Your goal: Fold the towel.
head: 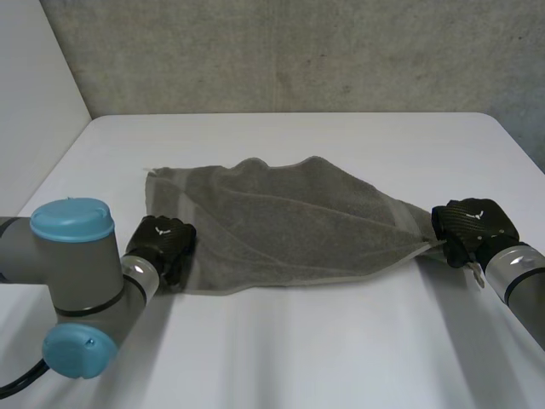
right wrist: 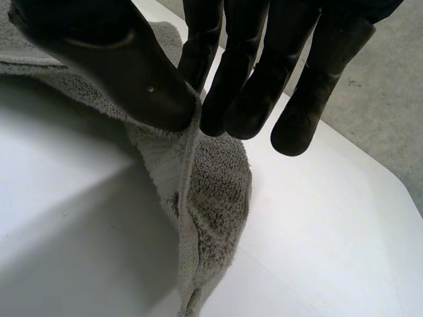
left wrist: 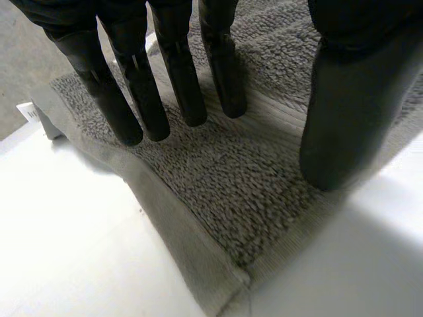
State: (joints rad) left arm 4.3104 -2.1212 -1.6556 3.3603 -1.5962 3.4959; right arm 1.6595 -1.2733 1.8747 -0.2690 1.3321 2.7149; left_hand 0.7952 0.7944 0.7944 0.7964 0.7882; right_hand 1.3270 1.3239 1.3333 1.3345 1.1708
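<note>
**Two Hands on One Towel**

The grey towel [head: 289, 230] lies in the middle of the white surface [head: 298, 349]. Its long way runs from left to right. The left end is wide and lies flat. The right end gets thin, like a point, and it points at our right hand [head: 470, 223]. The far edge is wavy and a bit bunched up, so the towel is not flat all over.

Our left hand [head: 163, 240] is at the near left corner of the towel. Its fingers [left wrist: 178, 86] are straight and spread, with the tips down on the cloth. The thumb [left wrist: 350, 112] is down on the cloth too, a little apart from them. This hand grabs nothing. We think it is there to press the corner, so the towel does not slide when the other end is pulled.

Our right hand is at the right end of the towel. Here the fingers [right wrist: 244, 86] and the thumb [right wrist: 119, 59] squeeze the edge of the cloth between them. The cloth hangs down from that pinch to the surface. We think this is why the right end looks so thin: it is drawn up into the hand.

No neat fold is made yet. We guess the right hand should carry its end over to the left, along the long way, so one half lies on the other half. The wavy far edge may fold crooked, so we must go slow.
</note>
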